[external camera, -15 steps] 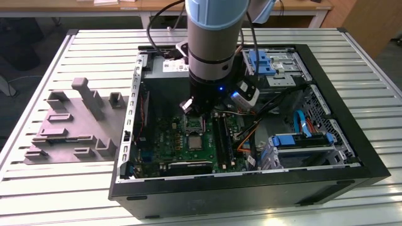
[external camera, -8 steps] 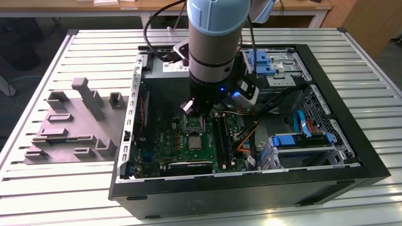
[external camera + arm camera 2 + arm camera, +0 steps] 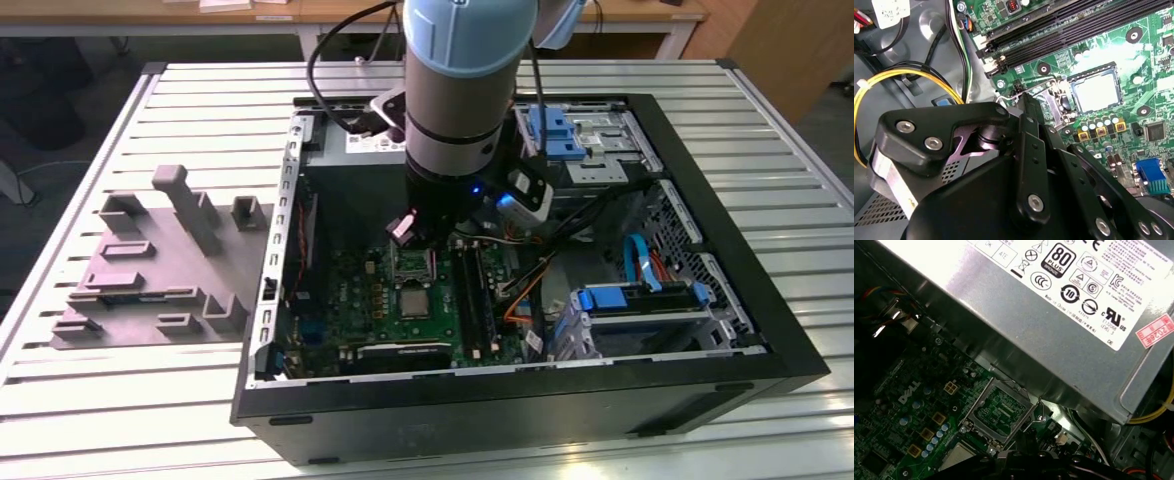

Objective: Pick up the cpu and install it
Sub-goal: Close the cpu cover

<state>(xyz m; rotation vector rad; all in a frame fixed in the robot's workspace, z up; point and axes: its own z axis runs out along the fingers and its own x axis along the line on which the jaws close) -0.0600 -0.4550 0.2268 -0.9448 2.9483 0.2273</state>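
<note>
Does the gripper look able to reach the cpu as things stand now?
Probably yes. The cpu lies uncovered in its socket, the metal socket frame stands swung open beside it, and the gripper hangs close by.

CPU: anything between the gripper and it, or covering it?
Nothing visible covers the small silvery-grey square cpu; its lid is exposed in the second wrist view. The silver rectangular metal socket frame lies flipped open beside it, on the side nearest the black gripper, so it sits between them sideways.

Pale-blue and silver arm [image 3: 461, 90], black screw-studded gripper [image 3: 1024, 165].
</note>
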